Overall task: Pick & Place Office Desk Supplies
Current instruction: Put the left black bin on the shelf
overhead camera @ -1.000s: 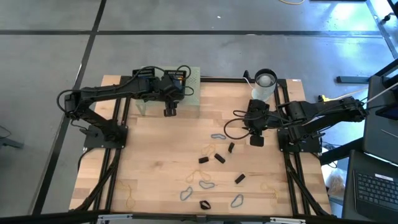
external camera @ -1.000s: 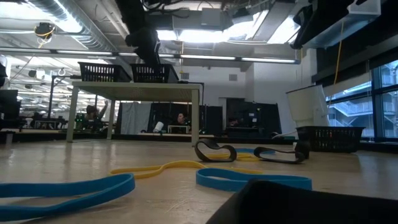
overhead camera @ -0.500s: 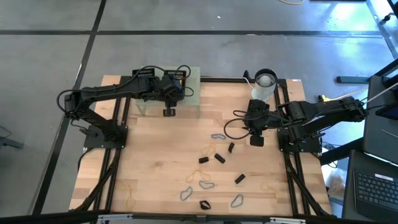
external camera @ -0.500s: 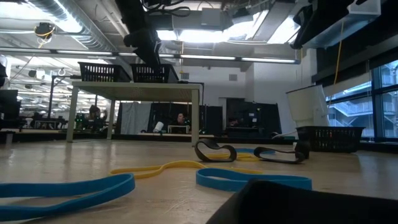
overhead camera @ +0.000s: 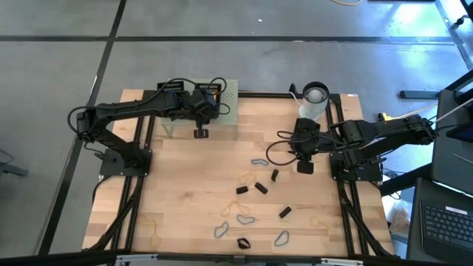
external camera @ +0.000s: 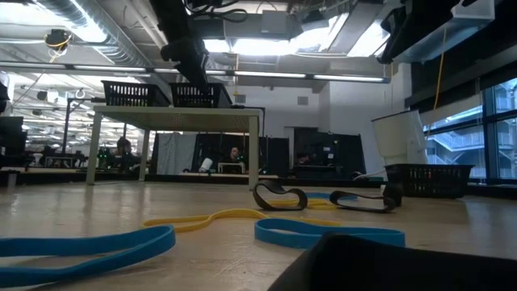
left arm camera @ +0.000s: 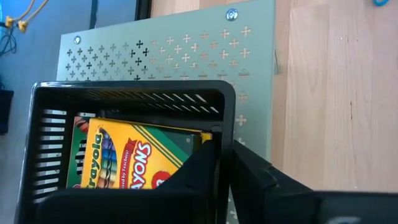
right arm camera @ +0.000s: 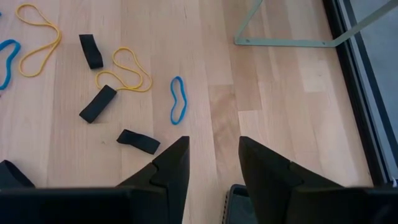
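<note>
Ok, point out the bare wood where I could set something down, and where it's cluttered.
Bare: the strip between the pale green stand and the loose supplies, reaching the table's left edge. Also the patch by the right gripper, below the white cup. Crowded: the centre and near edge, with black bands, blue loops and yellow rubber bands.

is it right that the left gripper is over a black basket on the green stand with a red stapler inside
Not quite: the left wrist view shows the left gripper at the black basket on the green stand, but inside is a yellow-green crayon box, not a red stapler.
</note>
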You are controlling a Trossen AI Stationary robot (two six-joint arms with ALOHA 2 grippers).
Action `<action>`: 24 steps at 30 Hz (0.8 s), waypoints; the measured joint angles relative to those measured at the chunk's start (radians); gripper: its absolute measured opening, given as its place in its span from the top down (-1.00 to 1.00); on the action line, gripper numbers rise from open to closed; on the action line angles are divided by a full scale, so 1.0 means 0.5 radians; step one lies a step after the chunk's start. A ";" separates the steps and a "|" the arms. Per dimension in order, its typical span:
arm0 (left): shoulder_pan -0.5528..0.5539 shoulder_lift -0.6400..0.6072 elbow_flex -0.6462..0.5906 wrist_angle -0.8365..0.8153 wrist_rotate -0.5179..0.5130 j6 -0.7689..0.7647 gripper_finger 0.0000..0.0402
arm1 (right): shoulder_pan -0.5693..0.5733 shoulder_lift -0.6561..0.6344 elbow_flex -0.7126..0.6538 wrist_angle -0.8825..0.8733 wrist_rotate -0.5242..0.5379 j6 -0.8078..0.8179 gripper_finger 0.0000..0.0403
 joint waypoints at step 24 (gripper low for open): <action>0.000 -0.033 0.004 -0.170 -0.103 -0.069 0.96 | 0.000 0.000 0.000 0.000 -0.001 0.004 0.31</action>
